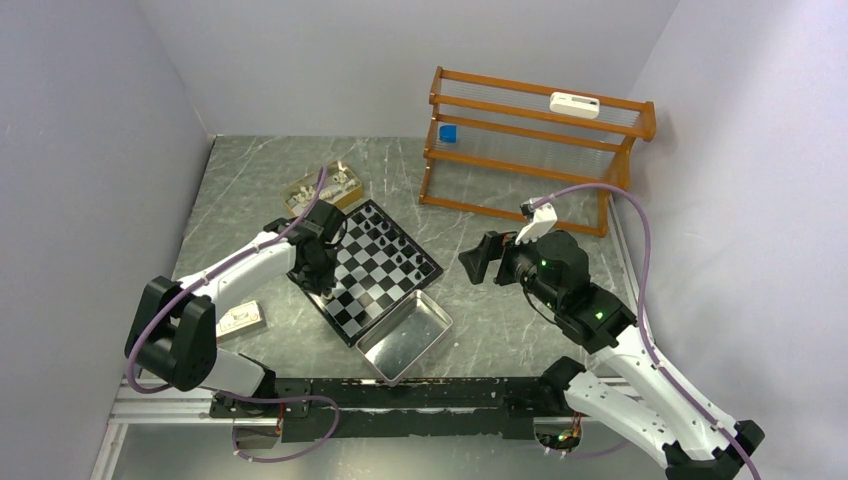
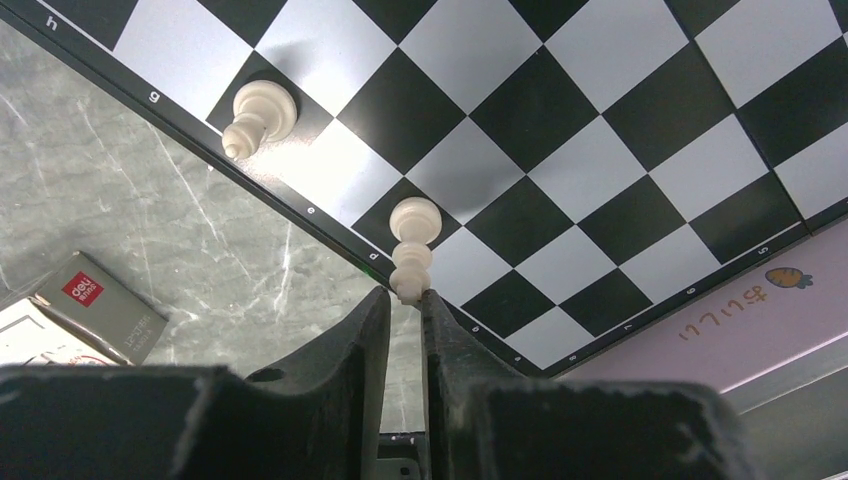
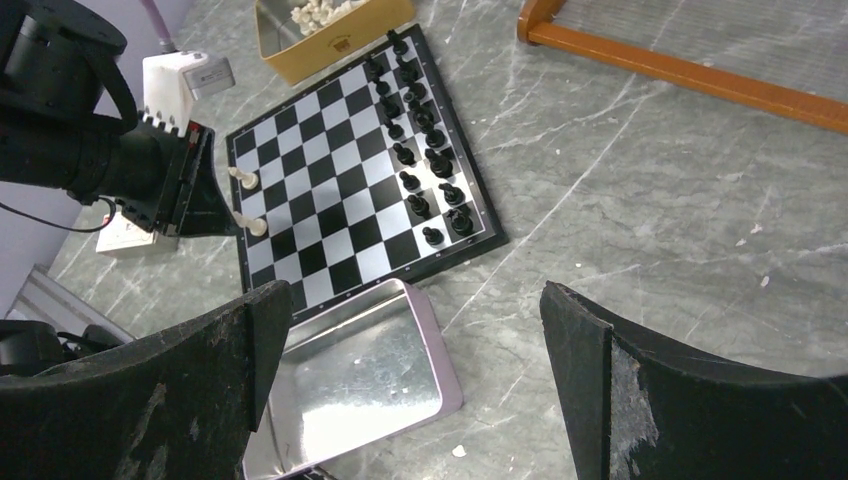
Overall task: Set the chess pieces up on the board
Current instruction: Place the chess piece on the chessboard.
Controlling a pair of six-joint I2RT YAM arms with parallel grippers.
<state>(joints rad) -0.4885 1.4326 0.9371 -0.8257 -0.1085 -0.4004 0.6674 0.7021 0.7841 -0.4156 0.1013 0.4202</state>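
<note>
One cream piece (image 2: 413,235) at the lower-centre rim of the board (image 2: 600,150), its head nipped in the near-closed left tool (image 2: 407,294), contact partly masked by the fingers (image 2: 350,360); second cream piece (image 2: 258,115) upper left, apart; right tool (image 3: 418,305) spread wide, empty, table (image 3: 650,200) beneath.

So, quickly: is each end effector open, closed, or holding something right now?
Left end effector: closed on a cream chess piece on the board.
Right end effector: open, holding nothing.
</note>
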